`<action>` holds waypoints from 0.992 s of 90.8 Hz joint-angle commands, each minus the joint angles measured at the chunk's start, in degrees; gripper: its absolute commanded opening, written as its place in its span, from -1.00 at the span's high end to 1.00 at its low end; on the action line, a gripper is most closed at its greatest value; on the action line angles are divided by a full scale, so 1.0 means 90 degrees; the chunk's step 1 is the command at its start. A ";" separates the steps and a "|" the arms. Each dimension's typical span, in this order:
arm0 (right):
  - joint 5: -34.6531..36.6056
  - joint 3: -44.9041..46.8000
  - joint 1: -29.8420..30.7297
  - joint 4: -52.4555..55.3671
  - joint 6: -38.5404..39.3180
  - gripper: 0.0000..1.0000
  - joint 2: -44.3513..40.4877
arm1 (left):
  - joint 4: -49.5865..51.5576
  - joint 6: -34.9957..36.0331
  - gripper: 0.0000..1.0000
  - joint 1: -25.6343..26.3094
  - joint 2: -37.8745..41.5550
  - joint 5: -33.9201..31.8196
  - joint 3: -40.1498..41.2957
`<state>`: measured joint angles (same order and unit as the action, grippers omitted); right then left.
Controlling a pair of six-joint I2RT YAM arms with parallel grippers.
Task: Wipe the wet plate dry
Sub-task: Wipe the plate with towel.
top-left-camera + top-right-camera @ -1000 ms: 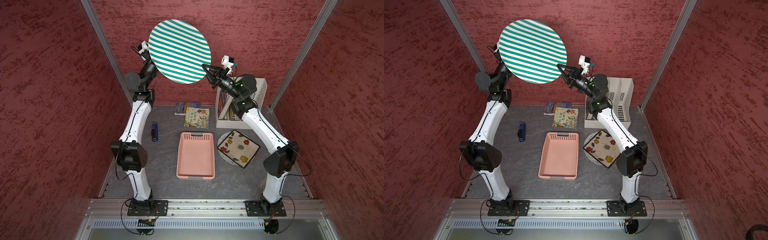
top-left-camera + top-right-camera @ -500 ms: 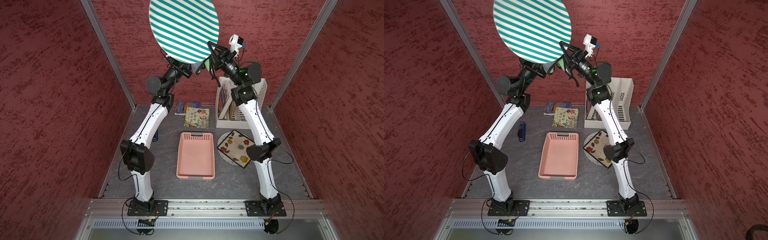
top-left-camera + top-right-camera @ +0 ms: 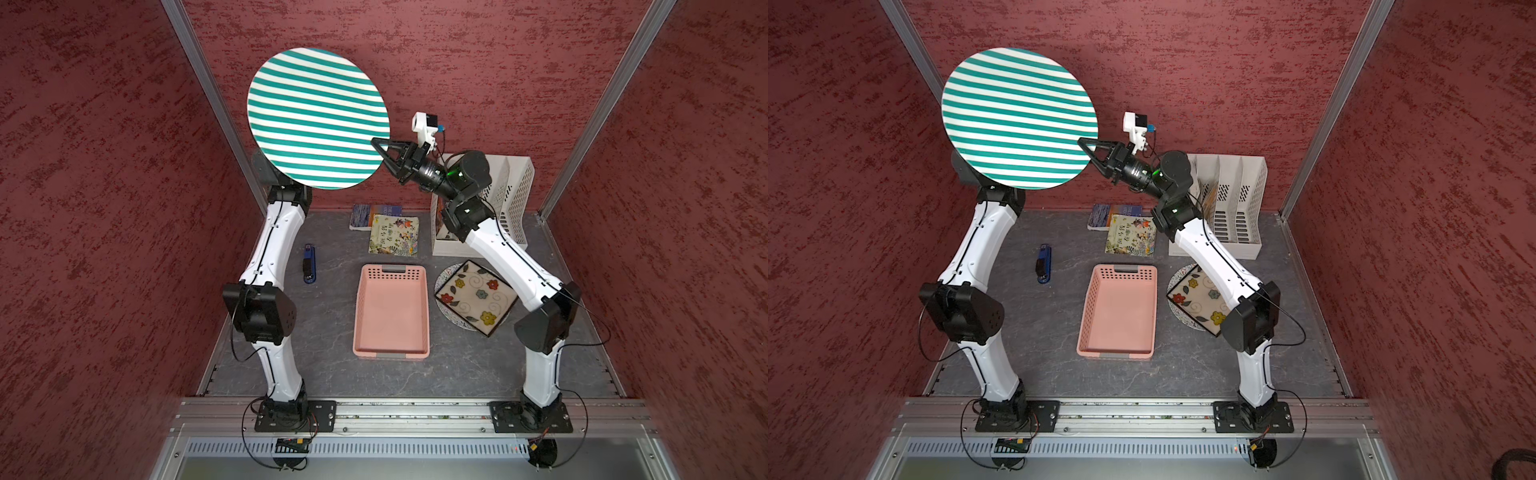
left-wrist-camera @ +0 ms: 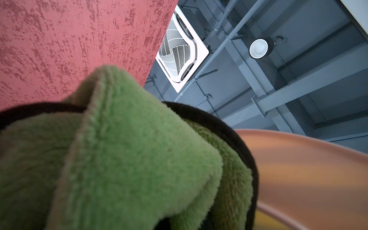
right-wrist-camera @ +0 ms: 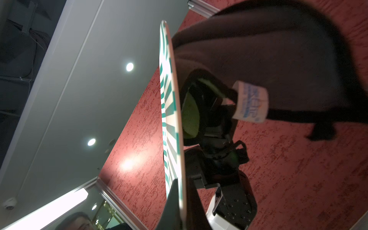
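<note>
Striped plate (image 3: 318, 118): was held high above the table's far end, clear of the surface, its green-and-white face turned up toward the camera in both top views (image 3: 1019, 118); seen edge-on from the right wrist (image 5: 169, 99).
Right gripper (image 3: 380, 145): was clamped on the plate's rim at the edge nearest the right arm, one finger on each face.
Left gripper (image 5: 188, 111): was hidden behind the plate in both top views; the right wrist view showed it at the plate's unstriped face, clenched on a green cloth (image 4: 129, 159).
Cloth contact: fluffy folds bulged out between the fingers, right up against the plate's back; actual touch could not be told.
Table (image 3: 324, 332): grey, stone-patterned.
Pink basket (image 3: 390, 311): sat mid-table with nothing in it.
Floral square plate (image 3: 476, 297): lay just beside the basket under the right arm, resting on a round patterned dish.
Books (image 3: 395, 235): overlapped near the back wall.
White file rack (image 3: 511, 195): stood beside the books, in the far corner.
Blue stapler (image 3: 308, 264): lay near the left arm.
</note>
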<state>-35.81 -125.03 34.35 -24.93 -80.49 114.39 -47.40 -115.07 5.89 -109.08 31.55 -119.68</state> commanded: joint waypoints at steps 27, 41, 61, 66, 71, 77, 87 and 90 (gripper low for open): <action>0.1676 -0.3386 -0.1638 0.1522 0.0153 1.00 0.1394 | -0.0827 0.0266 1.00 0.0801 0.0838 0.0537 0.0538; 0.1813 -0.1783 -0.1790 0.2726 0.1740 1.00 -0.0063 | -0.0127 0.1286 1.00 0.0227 0.1355 0.1124 0.0857; 0.2416 0.0627 -0.1413 0.3164 0.2798 1.00 -0.1577 | 0.6973 0.7922 1.00 0.0570 0.2183 0.0624 0.0291; 0.2466 0.0752 -0.1231 0.3170 0.2928 1.00 -0.1660 | 0.8143 0.9198 1.00 0.0898 0.1987 -0.0158 -0.0079; 0.2496 0.0744 -0.1074 0.3158 0.3039 1.00 -0.1655 | 0.8824 0.9879 1.00 0.1176 0.1784 -0.0751 -0.0259; 0.2552 0.0629 -0.0865 0.3059 0.3140 1.00 -0.1587 | 0.9291 1.0318 1.00 0.1411 0.1560 -0.1278 -0.0296; 0.2533 0.0155 -0.0643 0.2984 0.3131 1.00 -0.1302 | 0.9648 1.0857 1.00 0.1712 0.1228 -0.1555 -0.0398; 0.2498 -0.0026 -0.0605 0.2949 0.3062 1.00 -0.1167 | 0.9714 1.0902 1.00 0.1732 0.1117 -0.1411 -0.0453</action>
<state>-14.72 -119.28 27.44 6.57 -54.33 102.69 25.52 -30.48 20.23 -93.23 23.94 -123.94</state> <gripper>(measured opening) 0.079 0.096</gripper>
